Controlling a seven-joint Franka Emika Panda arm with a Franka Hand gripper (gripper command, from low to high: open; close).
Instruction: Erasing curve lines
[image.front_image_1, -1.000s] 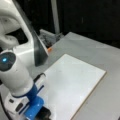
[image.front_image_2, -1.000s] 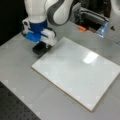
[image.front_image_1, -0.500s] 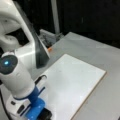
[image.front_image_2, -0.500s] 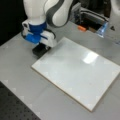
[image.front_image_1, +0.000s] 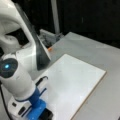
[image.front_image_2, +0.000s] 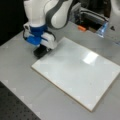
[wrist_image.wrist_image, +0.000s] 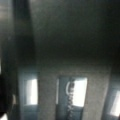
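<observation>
The claw (image.front_image_2: 41, 51) grips a black eraser (image.front_image_2: 40, 53), held above the white board's (image.front_image_2: 75, 72) corner nearest a front view's left. The board's long axis runs away toward that view's lower right. No curve lines show on it in either front view. The wrist view is mostly dark blur, with bright patches in its lower part.

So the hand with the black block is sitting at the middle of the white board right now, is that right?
Not quite. In both front views the hand, with the black block eraser under it, sits at a corner of the flat white rectangular board, not its middle. In a front view that is the board's left corner. No curve lines can be made out on the board surface.
</observation>
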